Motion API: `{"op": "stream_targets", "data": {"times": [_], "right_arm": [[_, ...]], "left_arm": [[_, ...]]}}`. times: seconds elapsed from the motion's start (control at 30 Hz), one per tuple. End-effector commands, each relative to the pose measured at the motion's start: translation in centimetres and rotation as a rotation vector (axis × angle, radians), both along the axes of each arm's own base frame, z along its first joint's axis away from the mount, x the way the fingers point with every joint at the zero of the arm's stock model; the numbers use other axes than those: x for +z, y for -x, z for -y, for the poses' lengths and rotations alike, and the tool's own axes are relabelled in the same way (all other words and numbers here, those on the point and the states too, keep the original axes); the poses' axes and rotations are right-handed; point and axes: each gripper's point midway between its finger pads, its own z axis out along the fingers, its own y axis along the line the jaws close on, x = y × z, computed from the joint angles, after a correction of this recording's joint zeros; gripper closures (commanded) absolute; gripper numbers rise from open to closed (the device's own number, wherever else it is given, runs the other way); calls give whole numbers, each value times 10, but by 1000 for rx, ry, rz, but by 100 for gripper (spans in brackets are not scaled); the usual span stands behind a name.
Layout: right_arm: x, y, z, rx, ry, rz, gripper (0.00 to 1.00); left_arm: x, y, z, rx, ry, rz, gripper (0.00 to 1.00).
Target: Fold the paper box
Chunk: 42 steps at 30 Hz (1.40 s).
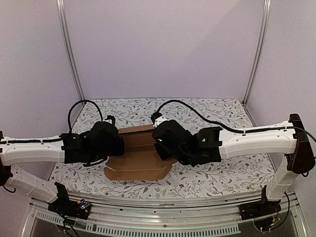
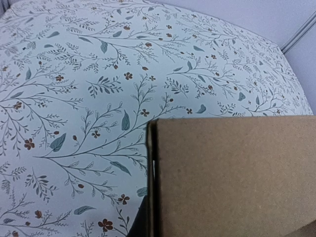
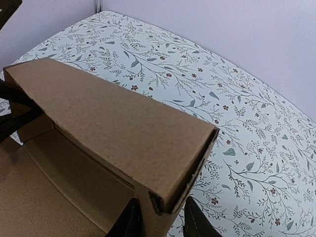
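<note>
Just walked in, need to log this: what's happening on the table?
A two-armed robot is folding a brown cardboard box on the flowered table. The right claw straddles the end of a folded-over wall, grip not clearly tight. The left claw is shut at the box's left side; whether it pinches cardboard is hidden.

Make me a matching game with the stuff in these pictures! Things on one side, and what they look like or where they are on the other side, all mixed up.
Things:
1 paper box
2 table cover
3 right gripper
4 left gripper

Descriptions:
A flowers and leaves
B at the box's left end
C plain brown
D straddling a folded box wall

Pairs: 1-C, 2-A, 3-D, 4-B.
</note>
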Motion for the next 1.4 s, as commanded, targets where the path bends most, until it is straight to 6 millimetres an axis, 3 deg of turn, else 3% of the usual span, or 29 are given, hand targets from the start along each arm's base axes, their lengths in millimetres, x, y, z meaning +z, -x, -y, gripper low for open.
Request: {"op": "stream_targets", "data": {"times": [0.0, 0.37, 0.77, 1.07, 1.17, 1.37], "right_arm": [[-4, -2, -1, -26, 35, 22, 72], [-8, -9, 0, -62, 61, 51, 81], [-16, -17, -5, -112, 57, 84, 92], [-21, -23, -13, -131, 56, 113, 93], [-23, -24, -14, -131, 61, 118, 100], [-27, -25, -14, -141, 66, 126, 100]], "left_arm": [[9, 3, 11, 23, 42, 5, 100], [9, 7, 19, 51, 62, -17, 100], [5, 14, 14, 132, 86, -43, 100], [7, 20, 18, 136, 110, -44, 100], [9, 22, 19, 135, 115, -42, 100], [10, 24, 20, 134, 121, -38, 100]]}}
